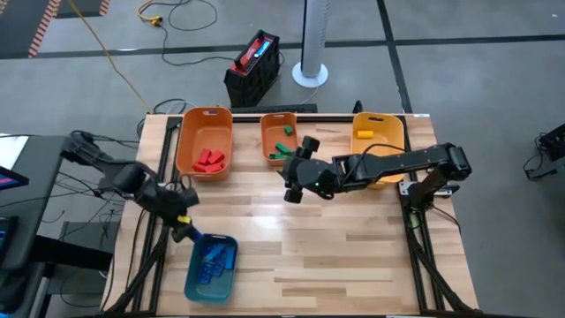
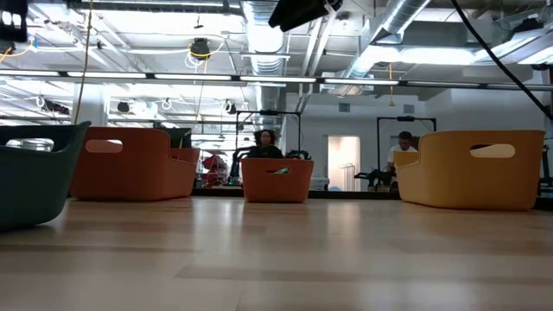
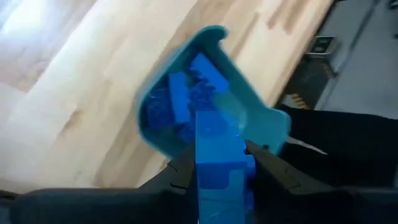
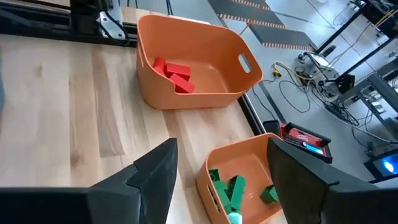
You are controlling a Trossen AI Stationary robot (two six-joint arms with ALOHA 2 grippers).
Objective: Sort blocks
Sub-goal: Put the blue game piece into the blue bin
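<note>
Nearest us, the left claw grips a blue block over the teal bin, where other blue blocks lie. The right claw hangs open and empty above the small orange bin of green blocks; red blocks sit in the large orange bin, with a yellow bin at the far right. We judge the step a drop-off: next the left claw should open over the teal bin. The wooden tabotop is otherwise a pale tabletop carrying no loose blocks that we see; a workshop with ceiling ducts lies beyond.
</note>
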